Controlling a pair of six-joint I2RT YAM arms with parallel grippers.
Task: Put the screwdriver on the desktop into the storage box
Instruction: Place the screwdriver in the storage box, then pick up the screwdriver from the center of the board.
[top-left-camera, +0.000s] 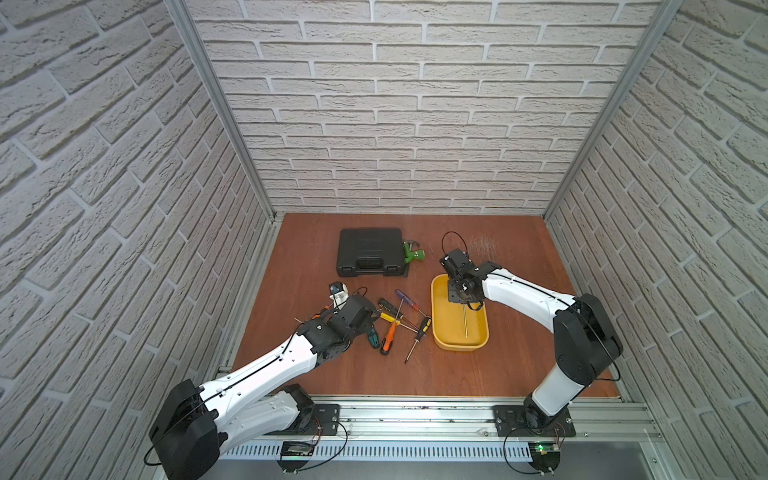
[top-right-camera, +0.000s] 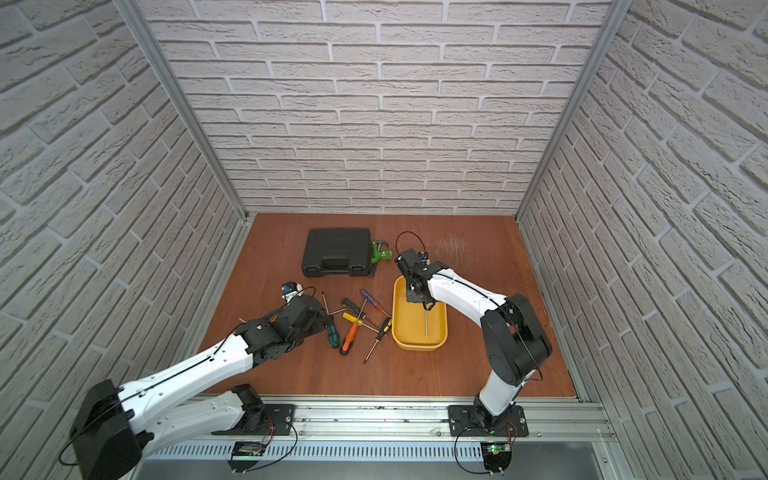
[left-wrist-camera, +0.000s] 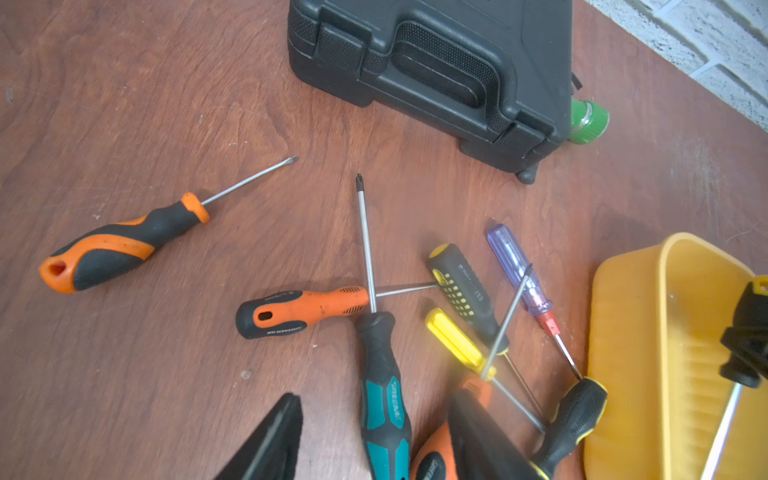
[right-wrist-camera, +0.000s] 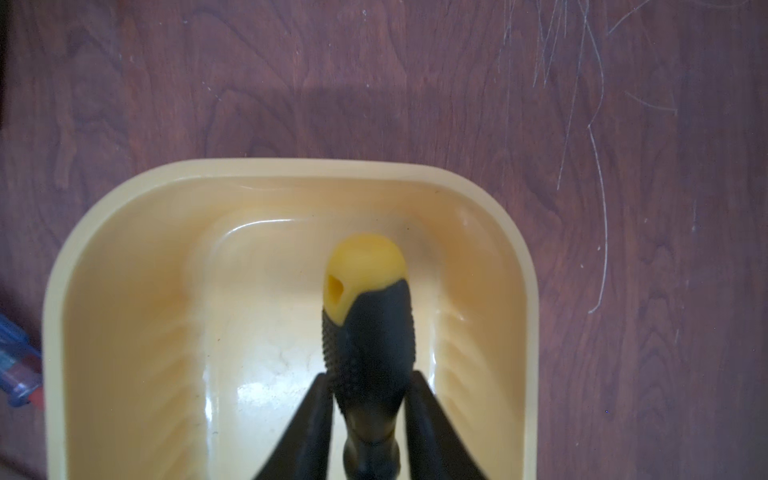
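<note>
Screwdriver (right-wrist-camera: 368, 332) with a knobbly black grip and a smooth yellow butt sits inside the storage box (right-wrist-camera: 291, 166), low in the middle of the right wrist view. The right gripper (right-wrist-camera: 369, 376) flanks the grip closely on both sides; whether its jaws pinch the grip or only stand beside it, I cannot tell. In a top view the thin steel shaft (top-left-camera: 465, 322) runs along inside the glossy, round-cornered yellow tub toward the frame's lower edge, and the gripper hides the handle.

Bare wood-grain desktop (top-left-camera: 519, 353) lies open to the right of and below the box. To its left, a heap of loose screwdrivers (top-left-camera: 395, 320) crowds close to the rim. The left gripper (left-wrist-camera: 376, 395) is spread, a teal-and-black handle (left-wrist-camera: 384, 415) lying untouched between its fingers. At the upper middle, a ribbed black tool case (top-left-camera: 370, 251) half hides a green tool (top-left-camera: 413, 253).
</note>
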